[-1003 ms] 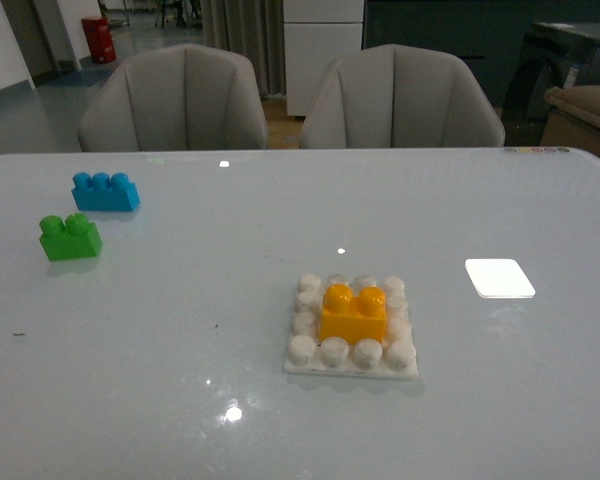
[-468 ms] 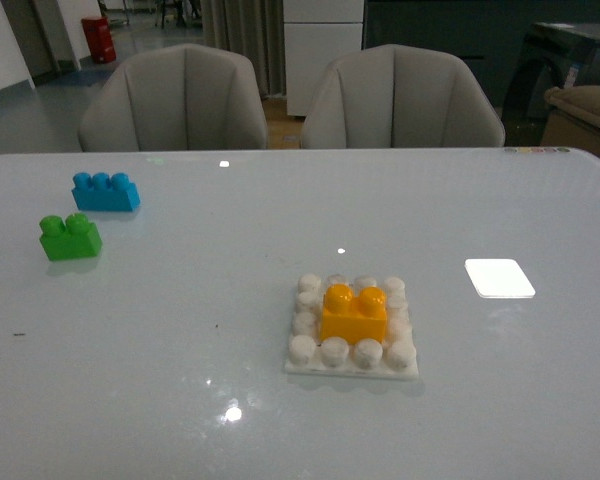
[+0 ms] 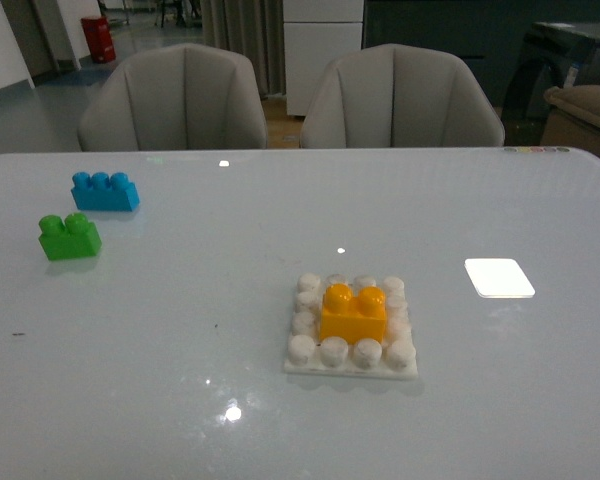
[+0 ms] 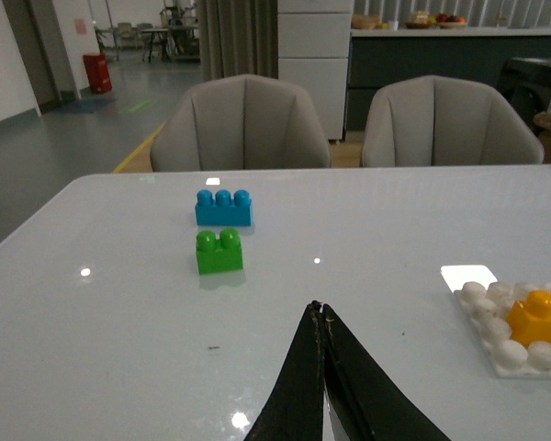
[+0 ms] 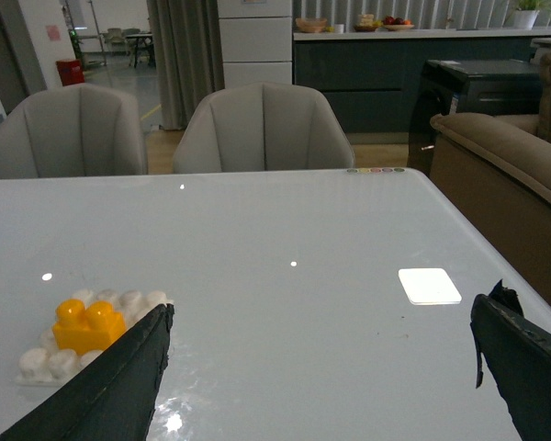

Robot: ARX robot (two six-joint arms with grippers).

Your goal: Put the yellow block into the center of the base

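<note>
Nearest us, the yellow block (image 3: 353, 313) sits seated in the middle of the base (image 3: 351, 364), ringed by its white studs. Our left fingers (image 4: 323, 367) are pressed together above the bench (image 3: 180, 330), while our right fingers (image 5: 129, 377) are spread wide. Farther off at ten o'clock lie the green brick (image 3: 69, 237) and blue brick (image 3: 105, 191).

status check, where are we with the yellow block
Left gripper shut, empty. Right gripper open, empty. Yellow block seated at base center. Nothing in the way.
</note>
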